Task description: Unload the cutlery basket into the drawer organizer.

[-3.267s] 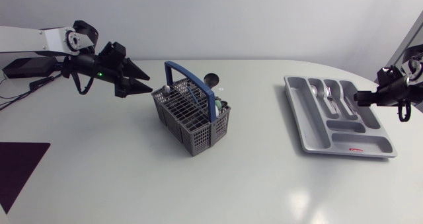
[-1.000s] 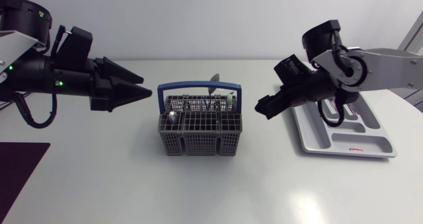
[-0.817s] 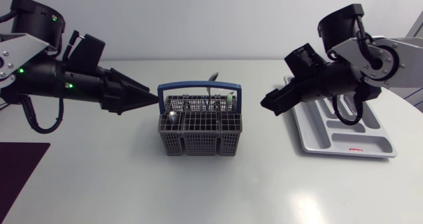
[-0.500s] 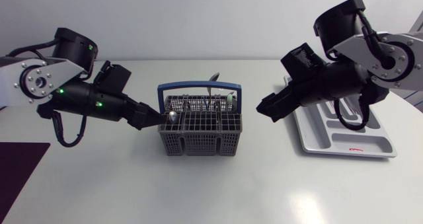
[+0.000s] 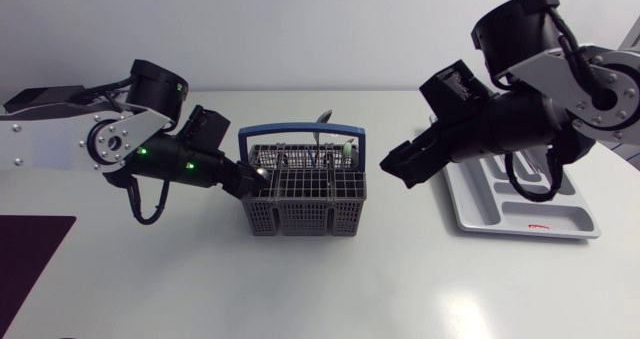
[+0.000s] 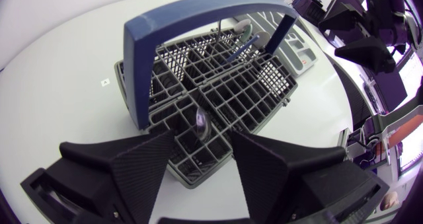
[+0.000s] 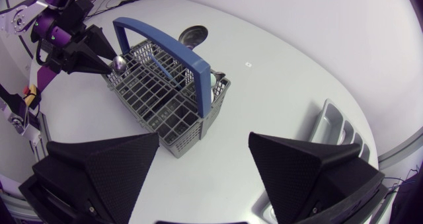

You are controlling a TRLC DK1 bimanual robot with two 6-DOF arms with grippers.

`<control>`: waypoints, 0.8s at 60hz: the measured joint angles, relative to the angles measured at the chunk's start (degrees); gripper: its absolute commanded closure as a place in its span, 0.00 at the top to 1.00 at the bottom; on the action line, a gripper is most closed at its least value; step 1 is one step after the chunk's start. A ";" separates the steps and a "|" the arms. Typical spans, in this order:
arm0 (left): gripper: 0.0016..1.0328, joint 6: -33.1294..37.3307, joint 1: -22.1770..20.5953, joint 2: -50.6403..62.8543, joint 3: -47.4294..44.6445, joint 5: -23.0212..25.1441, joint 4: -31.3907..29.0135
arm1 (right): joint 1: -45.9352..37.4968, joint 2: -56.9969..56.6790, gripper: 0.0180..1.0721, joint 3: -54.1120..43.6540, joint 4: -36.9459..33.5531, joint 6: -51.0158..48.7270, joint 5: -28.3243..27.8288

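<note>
Left arm (image 5: 60, 144) stretched low over the bench (image 5: 320, 279), left end effector (image 6: 201, 143) open just before a spoon (image 6: 201, 120) in the cutlery basket (image 5: 305, 194); right end effector (image 5: 393, 166) hovers beside the basket, fingers spread wide.

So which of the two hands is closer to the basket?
The left hand, open right at the basket; the right hand hangs apart from it.

No legible text; small red mark (image 5: 538, 227) on drawer organizer (image 5: 480, 209), perhaps label.
</note>
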 measured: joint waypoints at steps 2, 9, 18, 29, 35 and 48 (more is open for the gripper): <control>0.49 -0.04 -0.22 0.35 0.00 -0.09 0.20 | 0.00 -0.37 0.93 -0.42 0.04 0.00 0.02; 0.36 -0.44 -1.25 0.85 0.00 -0.39 2.01 | 0.00 -0.90 0.93 -2.43 0.79 0.00 0.00; 0.23 -0.96 -2.38 1.68 0.02 -0.37 3.19 | 0.00 -1.05 0.93 -4.37 1.29 0.00 0.02; 0.06 -1.55 -2.80 2.32 0.02 -0.83 4.02 | -0.04 -1.27 0.93 -4.70 1.31 -0.04 0.02; 0.04 -1.75 -2.99 2.36 0.02 -1.14 4.37 | -0.04 -1.46 0.93 -4.83 1.36 -0.22 0.00; 0.03 -2.19 -2.99 1.44 0.02 -1.25 4.55 | 0.02 -1.64 0.93 -5.07 1.49 -0.22 0.02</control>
